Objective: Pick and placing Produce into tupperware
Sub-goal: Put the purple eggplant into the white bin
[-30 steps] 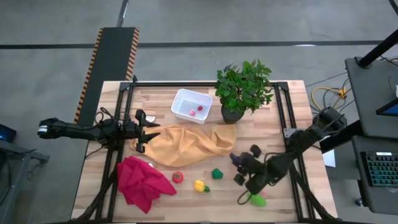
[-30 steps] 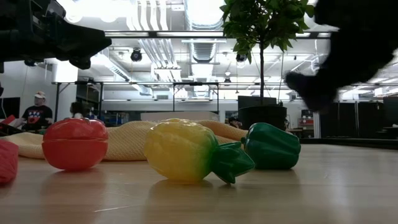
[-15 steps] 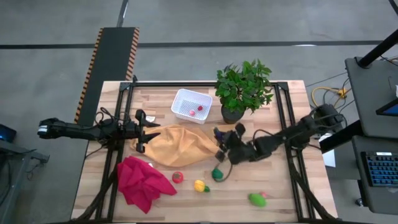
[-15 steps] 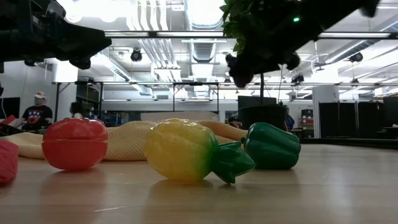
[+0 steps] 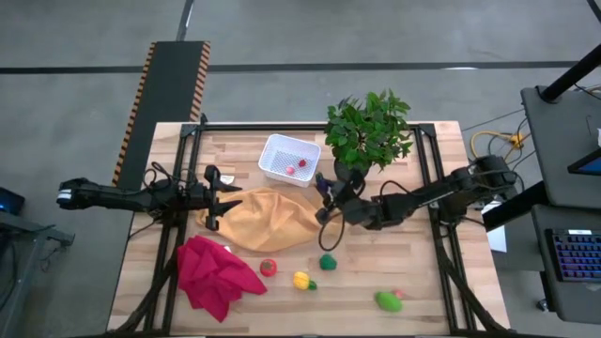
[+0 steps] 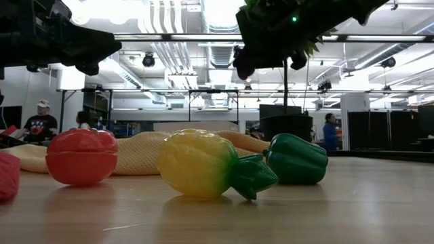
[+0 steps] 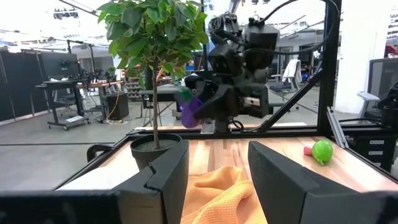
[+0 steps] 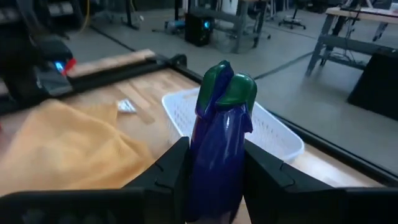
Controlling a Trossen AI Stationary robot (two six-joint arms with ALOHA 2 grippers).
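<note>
Up close on our wooden table [image 6: 352, 203] lie a tomato [image 6: 81, 157], a yellow fruit [image 6: 203, 165] and a green pepper [image 6: 296, 158]. Above the orange cloth [image 5: 282, 218], our right pincer [image 5: 324, 188] clamps a purple eggplant [image 8: 217, 149] near the white bin [image 5: 289, 160]. Our left pincer [image 5: 218, 197] waits, half-open. Beyond, a workshop with people.
</note>
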